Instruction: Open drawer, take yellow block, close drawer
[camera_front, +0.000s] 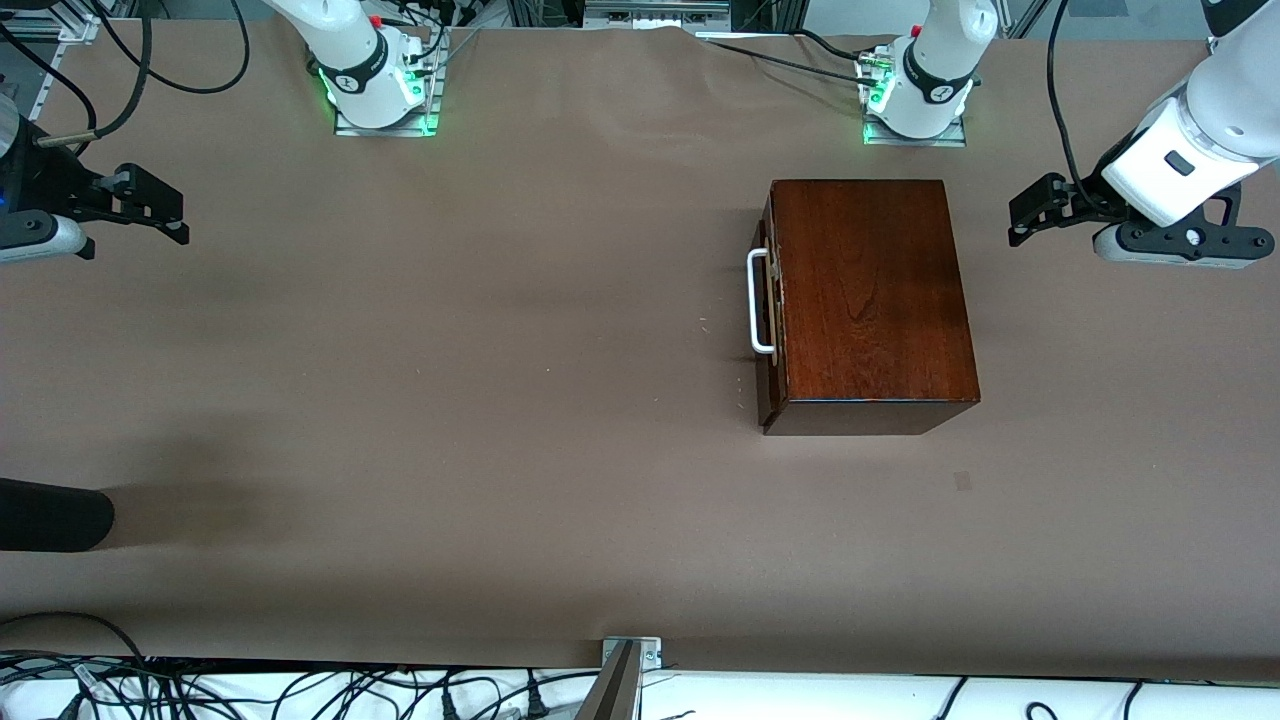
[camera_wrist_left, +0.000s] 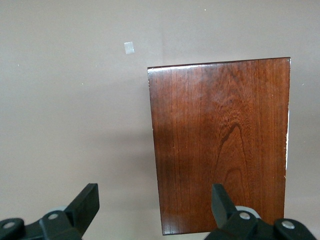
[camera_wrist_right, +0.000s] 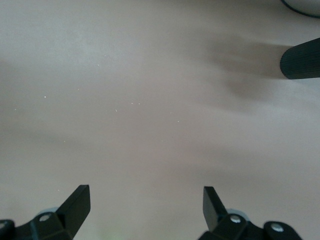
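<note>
A glossy dark-brown wooden box stands on the table toward the left arm's end. Its drawer is pushed in, with the white bar handle facing the right arm's end. The box's top also shows in the left wrist view. The yellow block is hidden. My left gripper is open and empty, in the air beside the box at the left arm's end of the table. My right gripper is open and empty, over bare table at the right arm's end.
The table is covered in brown paper. A dark rounded object pokes in at the right arm's end, nearer to the camera; it also shows in the right wrist view. A small pale square mark lies nearer the camera than the box.
</note>
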